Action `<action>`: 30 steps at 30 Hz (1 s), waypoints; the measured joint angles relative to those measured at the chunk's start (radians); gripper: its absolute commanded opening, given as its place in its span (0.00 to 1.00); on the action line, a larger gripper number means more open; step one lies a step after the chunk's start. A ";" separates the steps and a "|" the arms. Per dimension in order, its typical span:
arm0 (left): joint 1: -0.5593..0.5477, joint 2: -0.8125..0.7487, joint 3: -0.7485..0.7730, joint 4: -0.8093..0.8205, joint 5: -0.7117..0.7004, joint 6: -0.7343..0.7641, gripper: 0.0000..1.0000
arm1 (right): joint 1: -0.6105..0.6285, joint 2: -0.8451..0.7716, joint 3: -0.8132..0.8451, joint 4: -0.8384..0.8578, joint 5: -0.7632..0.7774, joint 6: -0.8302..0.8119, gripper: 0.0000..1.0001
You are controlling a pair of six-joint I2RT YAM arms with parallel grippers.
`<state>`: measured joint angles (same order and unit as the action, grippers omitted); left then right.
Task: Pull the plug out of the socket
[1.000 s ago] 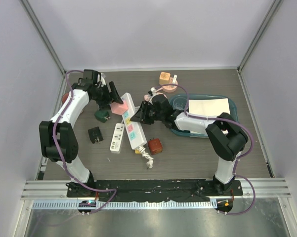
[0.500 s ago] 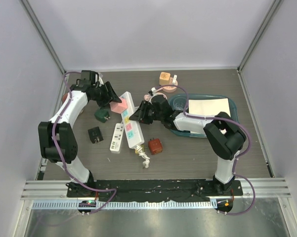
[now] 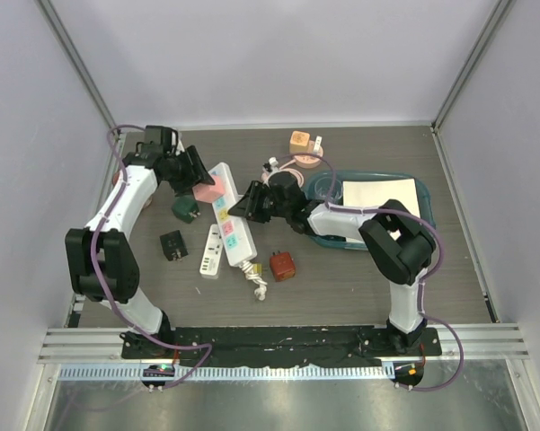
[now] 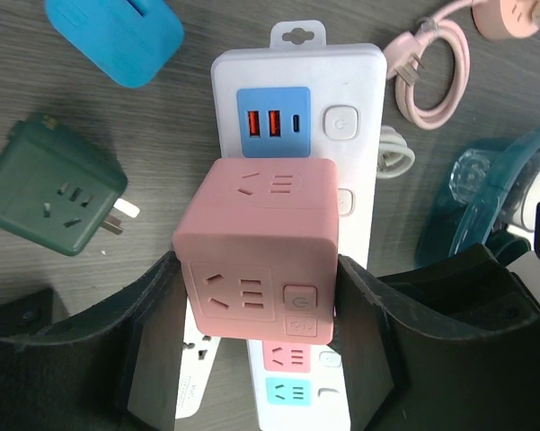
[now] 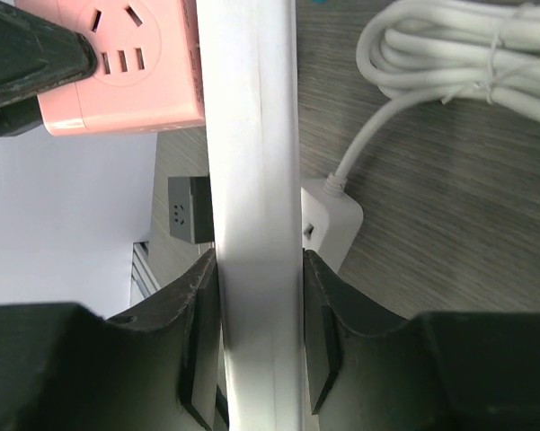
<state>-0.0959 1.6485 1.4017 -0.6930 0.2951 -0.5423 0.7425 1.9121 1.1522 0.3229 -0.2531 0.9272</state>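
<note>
gripping the seemingly rigid, smooth pink cube adapter (image 4: 256, 215) by its flat sides: left gripper (image 4: 256, 269). right gripper (image 5: 256, 269) clamps the white power strip (image 5: 252, 108).

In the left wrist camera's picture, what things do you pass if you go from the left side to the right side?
dark green plug cube → pink plug cube → pink coiled cord

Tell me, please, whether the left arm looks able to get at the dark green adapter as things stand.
Probably not: the left arm has its jaws closed on the pink cube. The dark green adapter lies uncovered close beside, so release should free the way.
</note>
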 measured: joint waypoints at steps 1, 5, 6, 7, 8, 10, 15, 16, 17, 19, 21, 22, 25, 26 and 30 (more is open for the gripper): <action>0.000 -0.005 -0.002 0.003 -0.012 -0.001 0.00 | 0.000 0.011 0.016 -0.002 -0.003 0.000 0.01; 0.000 -0.042 -0.025 0.038 -0.076 -0.009 0.00 | -0.001 0.050 0.077 -0.010 -0.015 -0.005 0.01; 0.001 -0.047 -0.026 0.040 -0.085 -0.011 0.00 | -0.001 0.055 0.087 -0.012 -0.019 -0.005 0.01; 0.001 -0.051 -0.026 0.042 -0.095 -0.012 0.00 | -0.001 0.061 0.097 -0.013 -0.022 -0.007 0.01; 0.001 -0.053 -0.024 0.043 -0.103 -0.013 0.00 | -0.002 0.067 0.106 -0.014 -0.026 -0.010 0.01; 0.003 -0.052 -0.008 0.029 -0.113 -0.013 0.00 | -0.003 0.074 0.117 -0.012 -0.033 -0.014 0.01; 0.003 -0.032 0.094 -0.061 -0.132 0.000 0.00 | -0.006 0.075 0.120 0.032 -0.035 -0.019 0.01; 0.003 -0.028 0.115 -0.076 -0.135 0.001 0.00 | -0.007 0.075 0.120 0.039 -0.029 -0.019 0.01; 0.003 -0.027 0.132 -0.090 -0.132 0.001 0.00 | -0.008 0.076 0.120 0.029 -0.005 -0.013 0.01; 0.000 -0.035 0.143 -0.101 -0.124 0.000 0.00 | -0.023 0.087 0.120 -0.008 0.031 -0.004 0.01; -0.007 -0.049 0.122 -0.095 -0.111 0.000 0.00 | -0.039 0.103 0.120 -0.039 0.061 0.002 0.01; -0.011 -0.059 0.097 -0.080 -0.103 0.000 0.00 | -0.045 0.108 0.120 -0.055 0.070 0.009 0.01; -0.021 -0.093 -0.001 -0.072 -0.078 -0.007 0.00 | -0.063 0.112 0.136 -0.087 0.077 0.023 0.01; -0.022 -0.093 -0.014 -0.082 -0.071 -0.008 0.00 | -0.064 0.112 0.151 -0.098 0.080 0.023 0.01; -0.026 -0.094 -0.011 -0.105 -0.068 -0.003 0.00 | -0.063 0.113 0.222 -0.113 0.068 0.021 0.01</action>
<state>-0.1219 1.5543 1.3903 -0.7979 0.2268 -0.5453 0.6792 2.0247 1.3746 0.2104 -0.1852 0.9478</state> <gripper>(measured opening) 0.612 0.397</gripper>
